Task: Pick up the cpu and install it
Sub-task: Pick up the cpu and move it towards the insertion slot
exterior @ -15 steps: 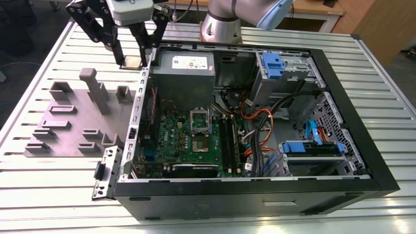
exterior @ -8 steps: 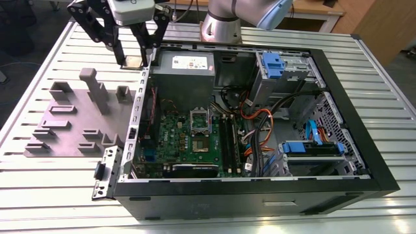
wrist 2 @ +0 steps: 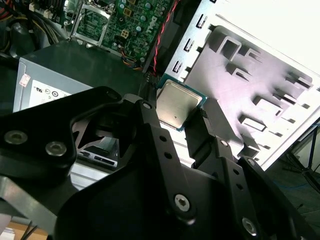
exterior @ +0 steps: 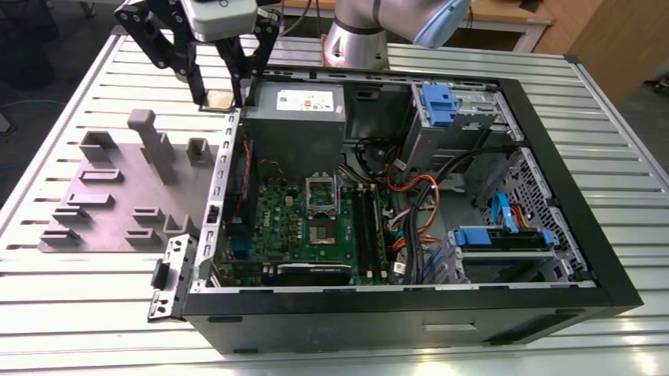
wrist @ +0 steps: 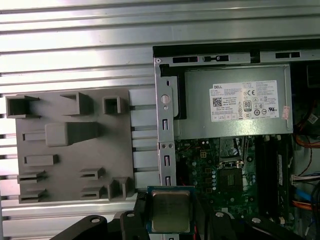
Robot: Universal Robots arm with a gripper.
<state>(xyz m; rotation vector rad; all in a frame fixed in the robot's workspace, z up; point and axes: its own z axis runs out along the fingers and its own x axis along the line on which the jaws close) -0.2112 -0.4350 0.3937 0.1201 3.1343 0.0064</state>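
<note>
The cpu [exterior: 219, 99] [wrist 2: 175, 105] [wrist: 171, 211], a small flat square chip with a silvery top, hangs in the air between my black fingers. My gripper [exterior: 222, 100] [wrist 2: 176, 109] [wrist: 171, 212] is shut on the cpu, high above the back left corner of the open computer case [exterior: 554, 157]. On the green motherboard [exterior: 303, 227] [wrist: 205, 165] [wrist 2: 125, 20] the silver socket frame [exterior: 322, 205] [wrist: 231, 165] lies open, well below and toward the exterior view's right of the chip.
A grey plastic tray [exterior: 105, 200] [wrist: 70, 145] [wrist 2: 250, 85] with raised blocks lies on the slatted metal table [exterior: 63, 117], left of the case. The grey power supply [exterior: 298, 117] [wrist: 232, 102] sits at the case's back, near the gripper. Cables and blue drive brackets [exterior: 502, 235] fill the case's right.
</note>
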